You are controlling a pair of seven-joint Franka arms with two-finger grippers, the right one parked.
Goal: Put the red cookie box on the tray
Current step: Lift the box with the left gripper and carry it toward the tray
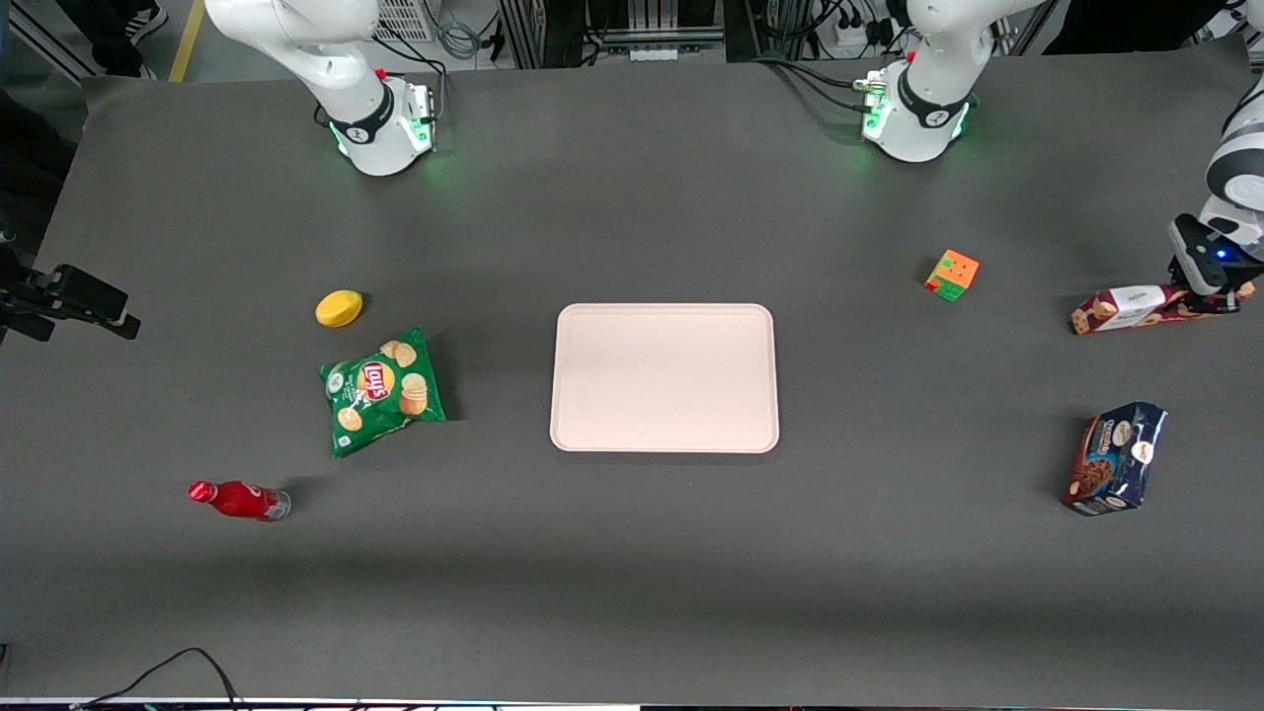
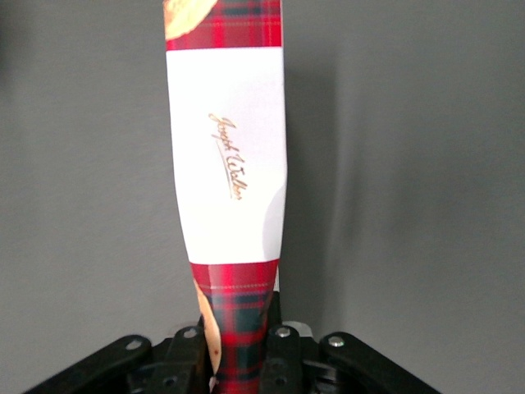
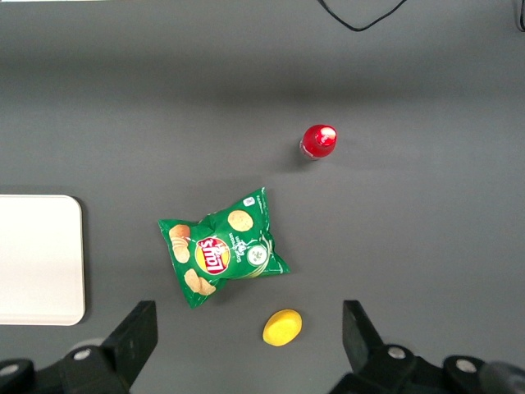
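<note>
Red cookie box [image 1: 1136,307] lies on the bench at the working arm's end, jaws of the gripper [image 1: 1213,296] closed around one end; grasping looks done, next lifting and carrying to the tray [image 1: 664,377].

Gripper [image 1: 1213,296] over end of red cookie box [image 1: 1131,307], working arm's end of table [image 1: 632,573]; tray [image 1: 664,377] mid-table, well apart; cube [image 1: 952,275] between.

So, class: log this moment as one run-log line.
gripper: shut on red plaid cookie box | box: on table, toward working arm's end | pale pink plastic tray: holds nothing | stage: grasp made, lift not yet done
</note>
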